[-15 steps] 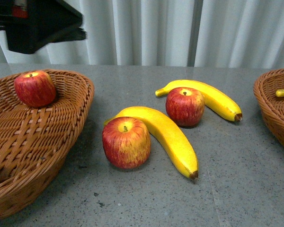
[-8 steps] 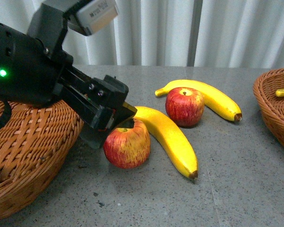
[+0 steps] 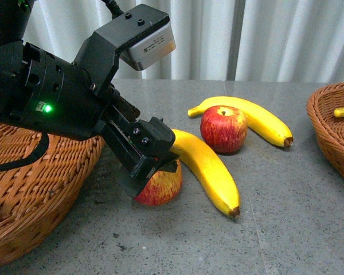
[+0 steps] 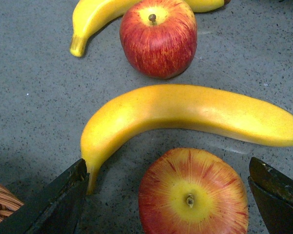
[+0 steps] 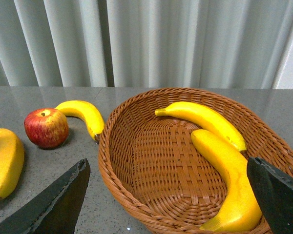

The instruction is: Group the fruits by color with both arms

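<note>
While the left arm was up high over the left basket [image 3: 40, 189] a second ago, it has now come down onto the near apple [image 3: 160, 186]. The left claw [image 3: 152, 166] is wide open. In its wrist view, one jaw sits on each side of this apple, and I think neither one touches it yet. The apple sits on the counter [image 3: 286, 229], just beside the near banana [image 3: 209, 169]. So the grab is next, I think: the jaws need to close on the apple and not bump the banana.

The far apple [image 3: 223, 129] and the far banana [image 3: 258, 117] lie side by side further back, in the same spots as before.

The right claw [image 5: 166, 165] is wide open too and holds nothing. It hangs near the right basket [image 5: 136, 195], which has two bananas [image 5: 205, 119] in it. Two apples and two bananas are left to sort.
</note>
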Robot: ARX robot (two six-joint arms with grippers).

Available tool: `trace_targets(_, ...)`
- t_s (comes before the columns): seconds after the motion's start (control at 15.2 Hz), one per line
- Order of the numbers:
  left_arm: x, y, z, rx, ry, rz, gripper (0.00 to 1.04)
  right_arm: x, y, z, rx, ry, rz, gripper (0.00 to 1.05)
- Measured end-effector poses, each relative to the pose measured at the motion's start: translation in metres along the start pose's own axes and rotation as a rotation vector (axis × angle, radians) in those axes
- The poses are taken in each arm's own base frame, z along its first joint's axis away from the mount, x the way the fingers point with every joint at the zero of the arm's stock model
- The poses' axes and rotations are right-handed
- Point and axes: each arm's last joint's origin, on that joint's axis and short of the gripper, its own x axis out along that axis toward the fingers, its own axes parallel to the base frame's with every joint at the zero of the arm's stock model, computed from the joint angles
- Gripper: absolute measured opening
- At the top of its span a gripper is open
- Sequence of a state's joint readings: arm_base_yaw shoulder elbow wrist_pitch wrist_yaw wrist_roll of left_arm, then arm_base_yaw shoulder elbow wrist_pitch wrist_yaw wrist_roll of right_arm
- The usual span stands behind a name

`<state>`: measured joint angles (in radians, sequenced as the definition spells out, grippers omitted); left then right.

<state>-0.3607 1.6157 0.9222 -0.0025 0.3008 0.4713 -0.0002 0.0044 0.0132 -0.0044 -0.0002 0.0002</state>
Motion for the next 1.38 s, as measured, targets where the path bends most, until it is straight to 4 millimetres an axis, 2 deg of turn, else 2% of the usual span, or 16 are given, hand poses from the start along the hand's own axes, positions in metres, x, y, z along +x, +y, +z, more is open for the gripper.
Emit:
trace_targets(0.59,0.020,-0.009,-0.013,-0.020,0.077,-0.058,0.98,0.000,0.000,0.000,0.000,0.000,0.000,0.98)
trace_targets(0.72,0.021,-0.011,-0.010,-0.020,0.063,-0.059,0.76,0.000,0.000,0.000,0.000,0.000,0.000,0.98)
trace_targets(0.79,0.021,-0.012,-0.009,-0.021,0.061,-0.061,0.70,0.000,0.000,0.000,0.000,0.000,0.000,0.98)
trace_targets(0.92,0.022,-0.014,-0.004,-0.014,0.052,-0.056,0.65,0.000,0.000,0.000,0.000,0.000,0.000,0.98)
trace_targets(0.98,0.015,-0.013,0.006,-0.014,0.004,-0.009,0.63,0.000,0.000,0.000,0.000,0.000,0.000,0.98)
trace_targets(1.05,-0.017,-0.005,0.032,-0.049,-0.132,0.139,0.63,0.000,0.000,0.000,0.000,0.000,0.000,0.98)
trace_targets(1.18,-0.061,0.018,0.045,-0.171,-0.245,0.361,0.63,0.000,0.000,0.000,0.000,0.000,0.000,0.98)
trace_targets(1.25,-0.079,0.039,0.032,-0.291,-0.256,0.505,0.63,0.000,0.000,0.000,0.000,0.000,0.000,0.98)
trace_targets(1.31,-0.085,0.051,0.017,-0.373,-0.243,0.581,0.63,0.000,0.000,0.000,0.000,0.000,0.000,0.98)
trace_targets(1.38,-0.091,0.065,-0.007,-0.499,-0.216,0.665,0.63,0.000,0.000,0.000,0.000,0.000,0.000,0.98)
